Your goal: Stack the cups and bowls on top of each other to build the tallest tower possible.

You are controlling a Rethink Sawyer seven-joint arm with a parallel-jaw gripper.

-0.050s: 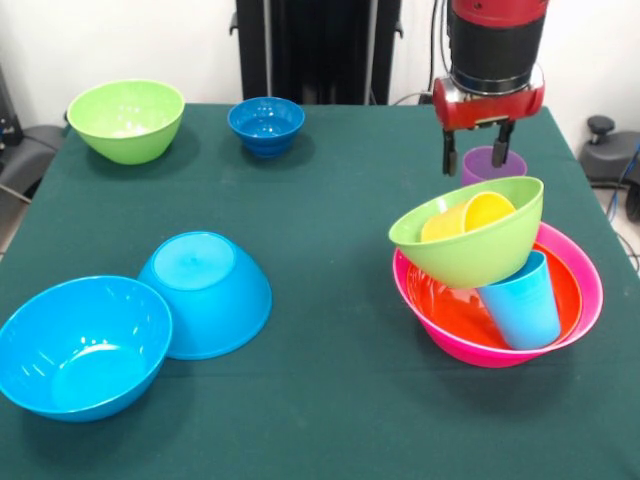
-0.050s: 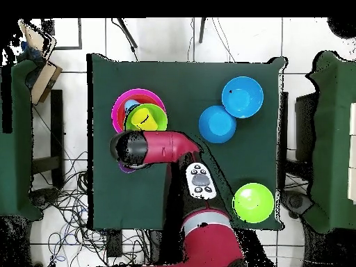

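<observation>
At the lower left of the front view an upright bright blue bowl (image 1: pixel 82 345) sits on the green table (image 1: pixel 340 400), and just right of it, touching its rim, a second bright blue bowl (image 1: pixel 208 292) lies upside down. In the upper left stands a lime green bowl (image 1: pixel 126 120), open side up; to its right, near the table's far edge, is the small dark-blue footed bowl (image 1: pixel 266 125).

The tower (image 1: pixel 497 290) occupies the right half. Its base is the large pink bowl (image 1: pixel 580 305), with the orange bowl (image 1: pixel 450 305) nested inside. The light blue cup (image 1: pixel 522 300) stands in it, leaning to one side, and a second lime green bowl (image 1: pixel 470 245) rests tilted on top, its mouth turned toward the upper left. The yellow cup (image 1: pixel 470 215) lies on its side inside that bowl.

Above the tower, the gripper (image 1: pixel 476 158) hangs with its two dark fingers (image 1: pixel 449 155) fully open, holding nothing. The purple cup (image 1: pixel 492 162) stands on the table directly behind them, partly hidden by the tilted green bowl's rim.

In the overhead view the arm (image 2: pixel 156 147) covers the purple cup almost wholly; the tower shows just above it.
</observation>
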